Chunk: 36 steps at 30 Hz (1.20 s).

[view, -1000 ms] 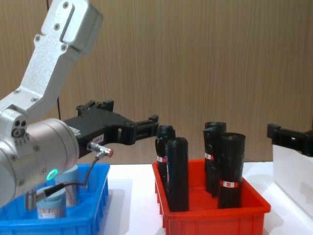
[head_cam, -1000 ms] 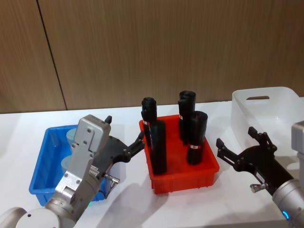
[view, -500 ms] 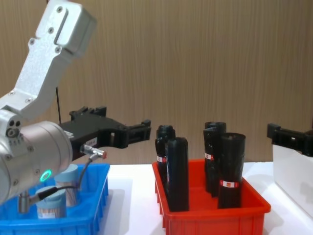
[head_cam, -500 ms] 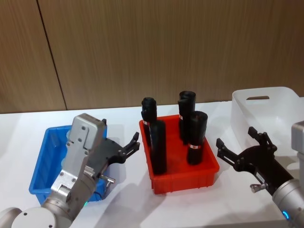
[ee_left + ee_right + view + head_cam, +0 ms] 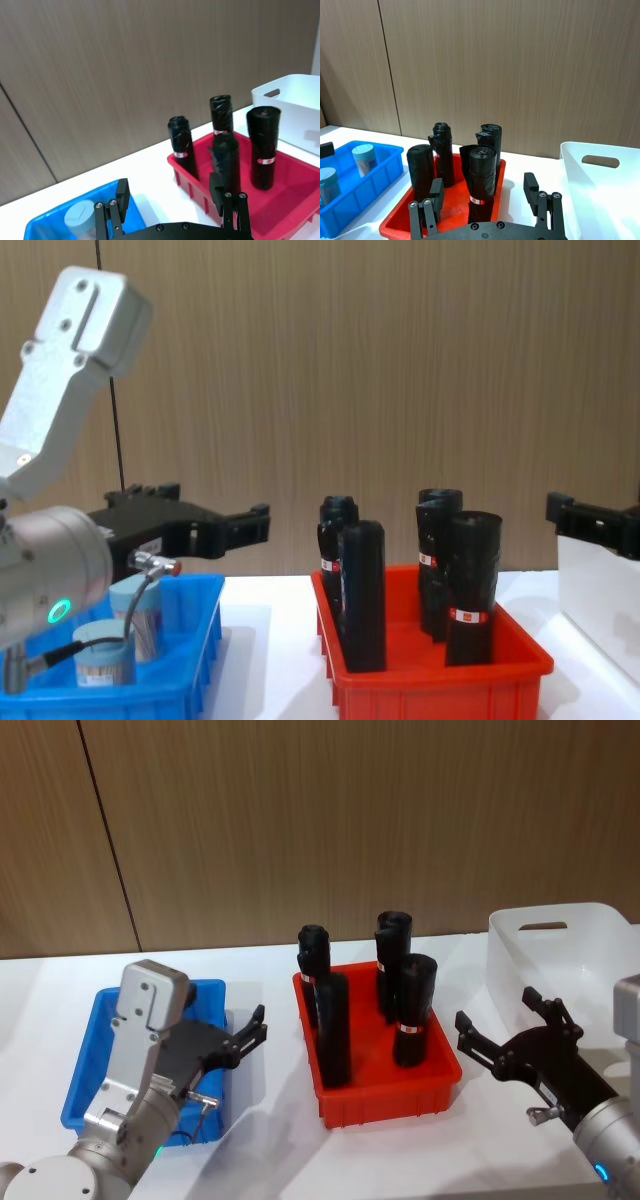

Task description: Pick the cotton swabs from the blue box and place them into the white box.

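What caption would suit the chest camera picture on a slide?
Open left gripper above the blue box of cotton swabs, red bin of black cylinders alongside, right gripper idle at the right edge.

left arm (image 5: 148,1012) – silver-grey casing, green light, thin grey cable | jaws – black, visible screws

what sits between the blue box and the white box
The red bin, holding upright black cylinders, stands between the blue box and the white box; the head view shows it.
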Motion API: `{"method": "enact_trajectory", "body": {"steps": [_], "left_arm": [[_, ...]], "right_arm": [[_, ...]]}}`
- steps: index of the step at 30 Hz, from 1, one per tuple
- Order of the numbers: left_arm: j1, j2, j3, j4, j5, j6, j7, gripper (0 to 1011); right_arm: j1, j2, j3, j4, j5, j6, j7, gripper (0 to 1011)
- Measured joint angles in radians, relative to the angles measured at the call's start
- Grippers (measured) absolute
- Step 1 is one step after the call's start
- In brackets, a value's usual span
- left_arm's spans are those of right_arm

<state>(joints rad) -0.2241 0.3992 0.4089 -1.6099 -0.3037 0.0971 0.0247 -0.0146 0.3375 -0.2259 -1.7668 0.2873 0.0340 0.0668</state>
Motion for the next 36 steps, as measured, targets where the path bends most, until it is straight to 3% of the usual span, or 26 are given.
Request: {"method": "enact_trajectory", "body": {"steps": [15, 36], "left_arm": [[0.007, 0.016, -0.04, 0.043, -0.082, 0.036, 0.035, 1004], [-0.015, 0.022, -0.082, 0.132, -0.122, 0.083, 0.049, 1004]], "right_arm": [[0.0, 0.0, 0.0, 0.0, 0.0, 0.0, 0.0, 1002], [0.0, 0.0, 0.0, 0.0, 0.0, 0.0, 0.0, 1002]]}}
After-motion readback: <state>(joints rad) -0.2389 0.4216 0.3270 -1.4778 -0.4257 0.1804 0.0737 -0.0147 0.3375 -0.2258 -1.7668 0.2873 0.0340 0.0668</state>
